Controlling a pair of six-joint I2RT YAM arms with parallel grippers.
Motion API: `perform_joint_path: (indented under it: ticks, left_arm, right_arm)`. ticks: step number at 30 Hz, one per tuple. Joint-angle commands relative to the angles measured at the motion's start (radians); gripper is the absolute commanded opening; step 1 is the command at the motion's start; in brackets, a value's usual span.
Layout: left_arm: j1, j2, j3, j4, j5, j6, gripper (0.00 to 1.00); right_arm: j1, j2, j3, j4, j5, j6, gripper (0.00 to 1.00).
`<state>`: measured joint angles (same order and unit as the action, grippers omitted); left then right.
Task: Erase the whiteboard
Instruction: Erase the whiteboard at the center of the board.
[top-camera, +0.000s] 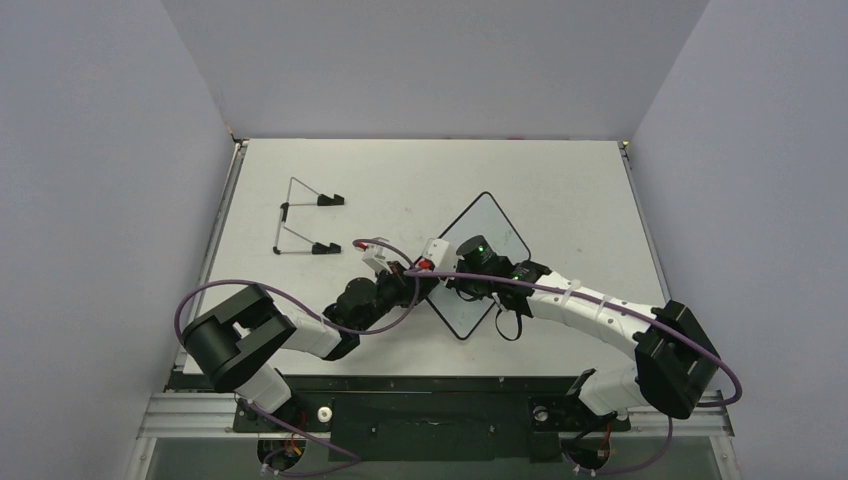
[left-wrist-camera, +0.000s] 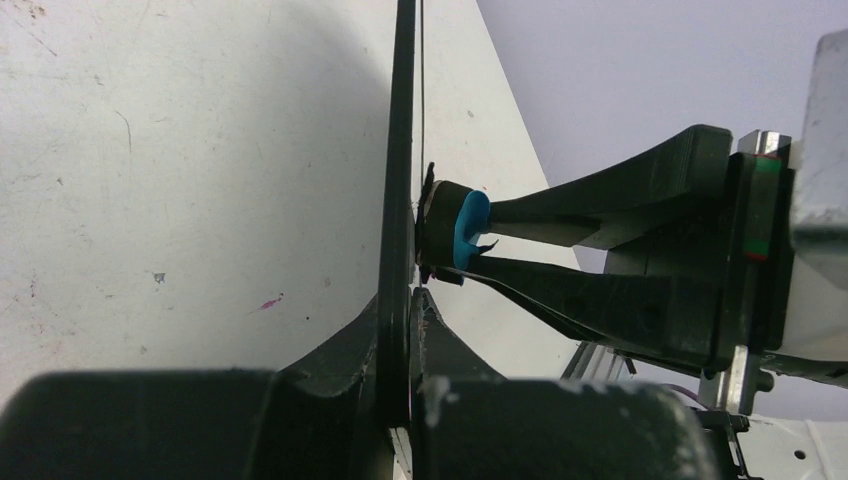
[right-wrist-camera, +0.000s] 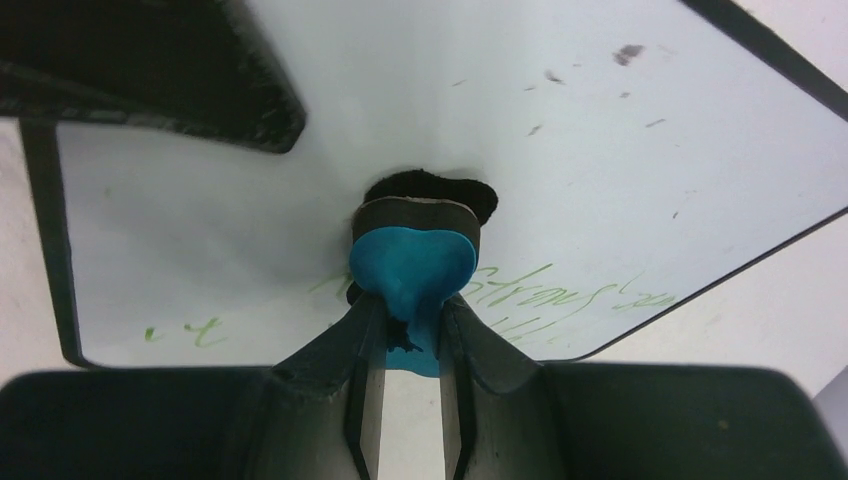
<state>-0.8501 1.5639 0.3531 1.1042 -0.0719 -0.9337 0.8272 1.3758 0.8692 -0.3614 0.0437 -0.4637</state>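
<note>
White table (top-camera: 400, 170), lilac walls. L gripper (left-wrist-camera: 398, 335) clamped on whiteboard (right-wrist-camera: 560, 150) rim, board mid-table. R gripper (right-wrist-camera: 410, 325) pinches blue eraser (right-wrist-camera: 410, 255), felt on board face. Best approach: felt flat, firm overlapping strokes thru green writing (right-wrist-camera: 535, 290). Only R wrist cam shows the writing; L wrist cam shows contact edge-on.

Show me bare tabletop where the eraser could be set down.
Free: the table's right side, between the whiteboard and the right edge; also the far strip behind the wire stand and whiteboard. Crowded: the centre, where the left arm and right arm meet at the whiteboard.
</note>
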Motion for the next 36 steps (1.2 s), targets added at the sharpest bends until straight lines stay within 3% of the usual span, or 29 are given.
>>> perform_joint_path:
  ticks: [1,5,14,18,27,31,36]
  left_arm:
    - [-0.014,-0.021,0.021,0.070,0.045,0.012,0.00]
    - [-0.013,-0.033,0.009,0.065,0.041,0.019,0.00]
    - [-0.013,-0.043,0.011,0.054,0.044,0.030,0.00]
    - [-0.012,-0.042,0.016,0.054,0.047,0.031,0.00]
    - [-0.012,-0.048,0.018,0.048,0.052,0.038,0.00]
    - [-0.012,-0.051,0.018,0.043,0.052,0.040,0.00]
    - [-0.012,-0.044,0.021,0.049,0.058,0.039,0.00]
  right_arm:
    - [0.054,0.018,0.027,-0.180,-0.119,-0.209,0.00]
    - [0.064,0.007,0.026,-0.210,-0.142,-0.243,0.00]
    - [-0.032,-0.019,-0.024,0.081,0.164,0.007,0.00]
    - [-0.039,-0.014,-0.028,0.068,0.137,0.001,0.00]
    - [0.007,-0.011,0.015,-0.191,-0.183,-0.210,0.00]
    - [0.006,-0.008,0.012,-0.121,-0.133,-0.131,0.00]
    - [-0.027,-0.033,-0.019,0.054,0.064,0.013,0.00]
